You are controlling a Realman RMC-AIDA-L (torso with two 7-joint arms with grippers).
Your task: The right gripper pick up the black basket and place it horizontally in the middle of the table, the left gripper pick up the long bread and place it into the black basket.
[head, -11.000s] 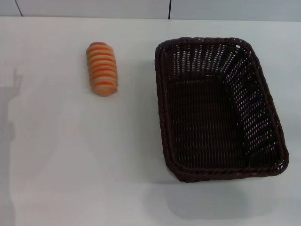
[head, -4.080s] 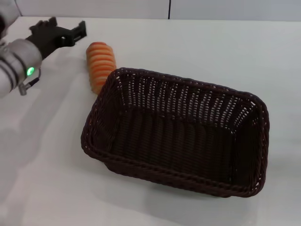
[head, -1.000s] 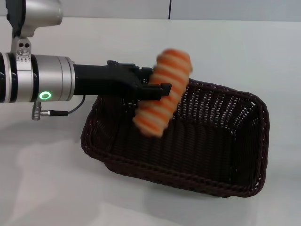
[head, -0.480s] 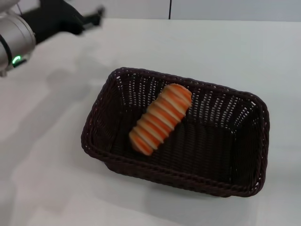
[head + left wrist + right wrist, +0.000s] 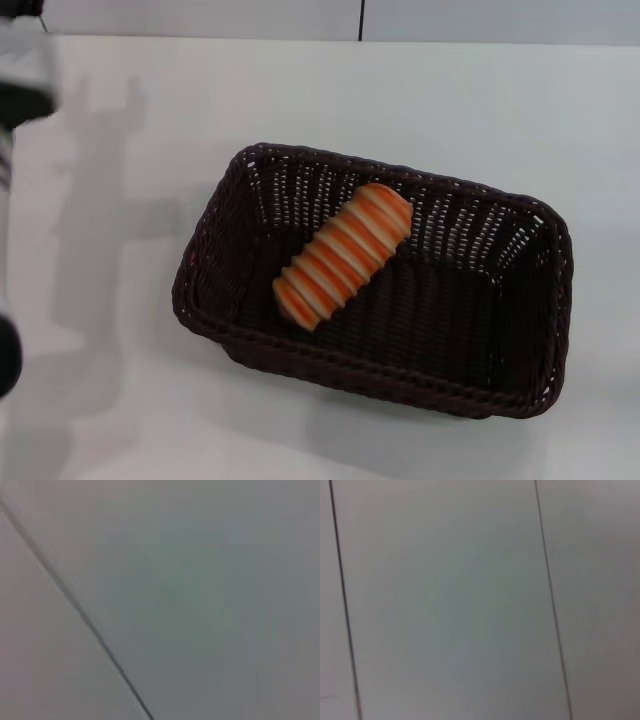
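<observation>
Striped long bread (image 5: pixel 342 256) lies diagonal inside black basket (image 5: pixel 250 332); left gripper open; right tool unseen, state unknown.

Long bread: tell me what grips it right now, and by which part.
Nothing grips it. The long bread lies free, diagonally on the floor of the black basket; no gripper shows near it, only a blurred piece of the left arm at the edge.

White table (image 5: pixel 400 110) — black basket (image 5: pixel 250 320) (mid-table), resting directly
</observation>
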